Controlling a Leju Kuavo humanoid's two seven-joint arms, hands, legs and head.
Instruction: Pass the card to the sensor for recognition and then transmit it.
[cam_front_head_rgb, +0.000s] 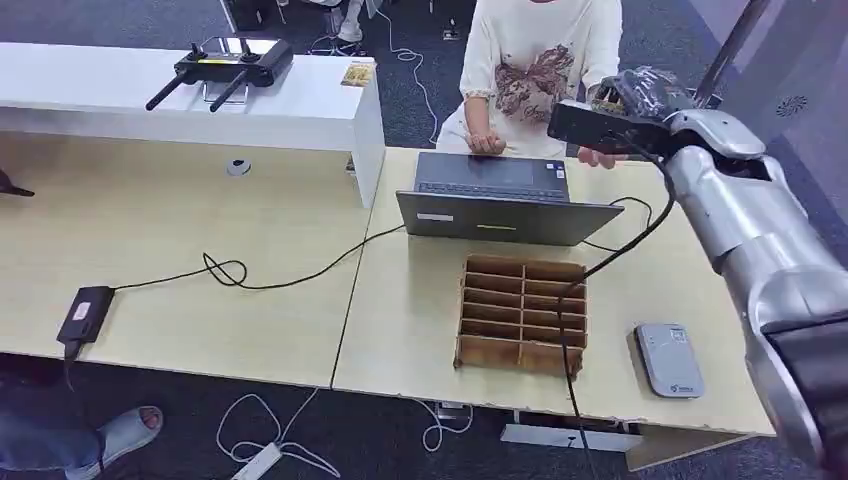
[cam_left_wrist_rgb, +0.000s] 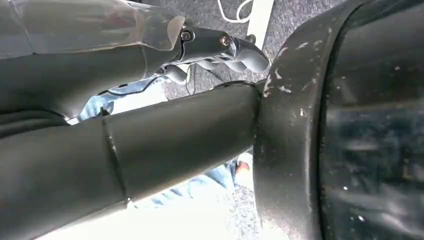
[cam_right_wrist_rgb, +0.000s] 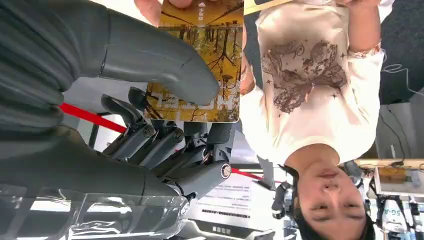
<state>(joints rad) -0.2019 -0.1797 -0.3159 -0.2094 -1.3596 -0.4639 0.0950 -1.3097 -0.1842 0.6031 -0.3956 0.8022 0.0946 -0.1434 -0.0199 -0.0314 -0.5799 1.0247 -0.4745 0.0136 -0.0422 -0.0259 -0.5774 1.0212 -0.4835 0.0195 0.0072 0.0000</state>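
My right hand (cam_front_head_rgb: 640, 95) is raised over the table's far right corner, reaching toward a seated person (cam_front_head_rgb: 540, 60). In the right wrist view its thumb (cam_right_wrist_rgb: 160, 55) and dark fingers (cam_right_wrist_rgb: 165, 140) pinch a card (cam_right_wrist_rgb: 215, 60) printed with yellow autumn trees. The person's fingertips (cam_right_wrist_rgb: 150, 7) touch the card's outer edge. The grey-white card sensor (cam_front_head_rgb: 668, 358) lies flat on the table near the front right, well below and behind the hand. My left hand (cam_left_wrist_rgb: 215, 47) hangs beside my body above the floor, and I cannot make out how its fingers lie.
A cardboard divider box (cam_front_head_rgb: 520, 313) stands left of the sensor, with a black cable (cam_front_head_rgb: 575, 290) draped over it. A half-open laptop (cam_front_head_rgb: 500, 200) sits in front of the person. A white counter (cam_front_head_rgb: 180, 95) holds a black controller (cam_front_head_rgb: 230, 65) and a small yellow card (cam_front_head_rgb: 356, 73).
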